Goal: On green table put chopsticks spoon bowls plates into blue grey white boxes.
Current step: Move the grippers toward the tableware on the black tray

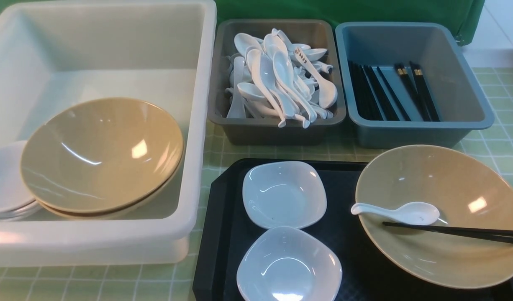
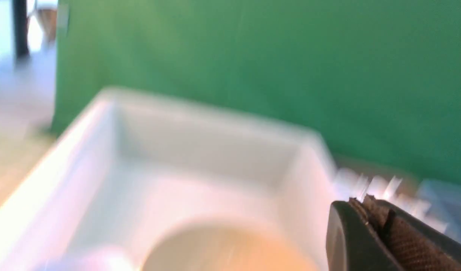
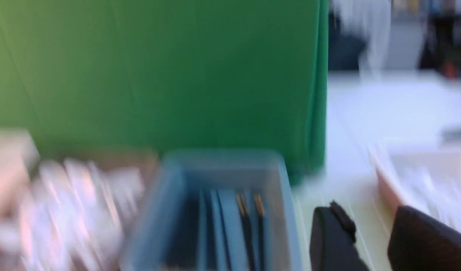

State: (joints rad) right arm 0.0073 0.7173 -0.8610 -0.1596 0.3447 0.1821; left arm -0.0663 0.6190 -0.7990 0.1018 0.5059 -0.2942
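Note:
On the black tray sit two white square plates and a tan bowl holding a white spoon and black chopsticks. The white box holds stacked tan bowls and white plates. Spoons fill the grey box, and chopsticks lie in the blue box. Neither gripper shows in the front view. My left gripper is shut and empty raised in front of the white box. Open and empty, my right gripper is raised in front of the blue box.
A green backdrop stands behind the boxes. The table carries a pale green checked cloth. In the blurred right wrist view, a pale container with white contents sits beyond the right gripper.

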